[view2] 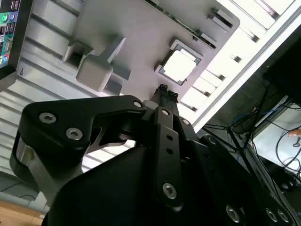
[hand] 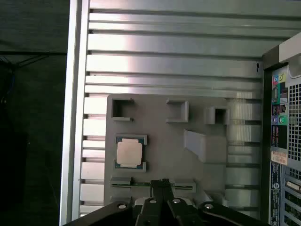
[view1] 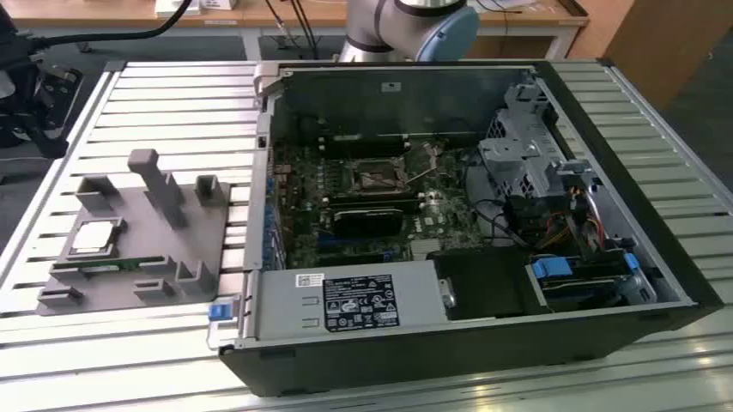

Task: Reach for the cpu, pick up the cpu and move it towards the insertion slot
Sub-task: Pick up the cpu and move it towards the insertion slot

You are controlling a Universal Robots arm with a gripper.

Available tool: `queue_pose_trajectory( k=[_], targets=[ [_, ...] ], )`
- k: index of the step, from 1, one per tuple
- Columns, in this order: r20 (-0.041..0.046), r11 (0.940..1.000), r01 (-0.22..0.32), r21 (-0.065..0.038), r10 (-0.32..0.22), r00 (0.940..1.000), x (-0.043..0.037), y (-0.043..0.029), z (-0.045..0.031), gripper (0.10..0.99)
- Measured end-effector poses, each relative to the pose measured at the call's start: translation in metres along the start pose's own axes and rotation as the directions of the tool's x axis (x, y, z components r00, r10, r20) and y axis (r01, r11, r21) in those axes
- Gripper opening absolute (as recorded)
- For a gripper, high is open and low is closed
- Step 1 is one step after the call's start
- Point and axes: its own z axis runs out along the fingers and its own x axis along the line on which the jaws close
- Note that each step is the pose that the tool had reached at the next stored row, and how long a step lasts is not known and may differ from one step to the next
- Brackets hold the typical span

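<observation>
The hand (hand: 162,182) is clenched: its fingertips (view2: 163,89) meet with nothing between them. In the exterior view it is positioned high up, off the back left corner of the grey fixture plate (hand: 164,136). It does not touch the cpu (hand: 129,153).

The cpu lies flat in a framed recess of the fixture plate (view1: 140,245), silver top facing up, between the memory stick and the row of small brackets on the opposite plate edge. In the second wrist view the cpu (view2: 179,66) sits just beyond the fingertips. A tilted upright post (view1: 154,184) stands on the plate beside the cpu recess.

The fixture plate rests on the slatted aluminium worktop (view1: 172,94). The open computer case (view1: 641,180) stands beside the plate, on the exterior view's right of it. The insertion slot (view1: 372,178) is on the motherboard inside the case, well apart from the plate, and is unoccupied.
</observation>
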Motion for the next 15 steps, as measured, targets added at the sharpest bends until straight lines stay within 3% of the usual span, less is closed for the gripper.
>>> queue_pose_trajectory(
  k=[15],
  targets=[
    [0.0000, 1.0000, 0.000, 0.000, 0.000, 1.0000, 0.0031, 0.0000, 0.0002, 0.106]
  ],
)
